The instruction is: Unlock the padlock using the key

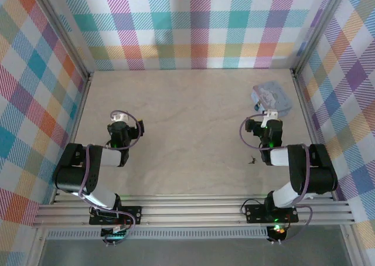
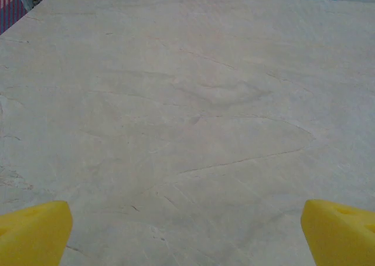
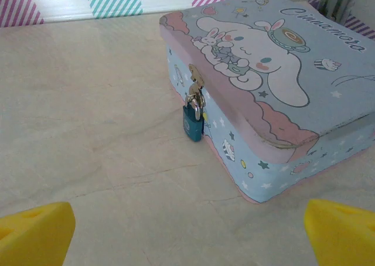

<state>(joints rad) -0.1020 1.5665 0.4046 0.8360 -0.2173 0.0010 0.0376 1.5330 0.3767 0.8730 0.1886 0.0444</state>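
Note:
A small teal padlock (image 3: 192, 123) with a silver shackle hangs shut on the hasp of a pale blue cartoon tin box (image 3: 263, 72). That box (image 1: 270, 96) sits at the table's back right. My right gripper (image 3: 187, 231) is open and hovers over bare table just in front of the padlock, its yellow fingertips (image 3: 35, 231) wide apart with nothing between them. From above, the right gripper (image 1: 265, 115) is at the box's near edge. The key (image 1: 252, 159), a tiny dark sliver, lies on the table left of the right arm. My left gripper (image 2: 187, 234) is open over bare table, far left (image 1: 119, 119).
Checkered walls (image 1: 193, 26) close in the table (image 1: 187, 113) on three sides, and the box stands close to the right wall. An aluminium rail (image 1: 193, 210) with both arm bases runs along the near edge.

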